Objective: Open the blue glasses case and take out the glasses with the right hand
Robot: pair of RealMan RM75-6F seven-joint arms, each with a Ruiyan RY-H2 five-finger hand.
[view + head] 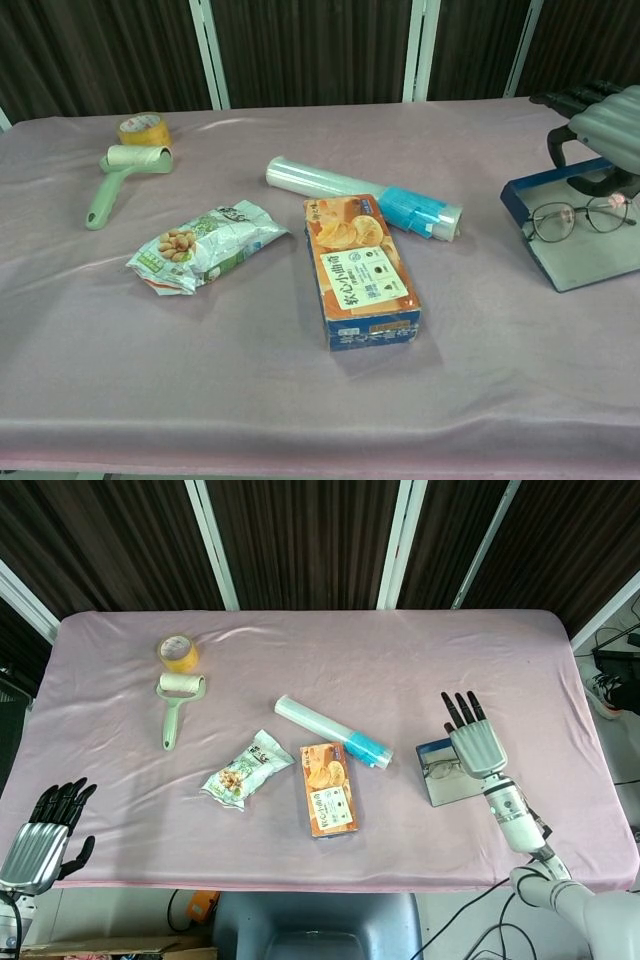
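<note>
The blue glasses case (452, 786) lies open, right of the table's middle, grey lining up. The glasses (441, 770) rest on that lining, lenses toward the case's blue back wall; the chest view shows the glasses (576, 215) and the case (592, 257) clearly. My right hand (476, 743) grips the case's far end with fingers stretched out. In the chest view the right hand (603, 122) has its thumb hooked down onto the case's far edge, holding it. My left hand (42, 832) hangs off the table's near-left corner, fingers apart, holding nothing.
An orange biscuit box (328, 788), a clear roll with a blue end (333, 731) and a snack bag (245, 769) lie at mid-table, left of the case. A lint roller (176, 705) and a tape roll (178, 652) sit at the far left.
</note>
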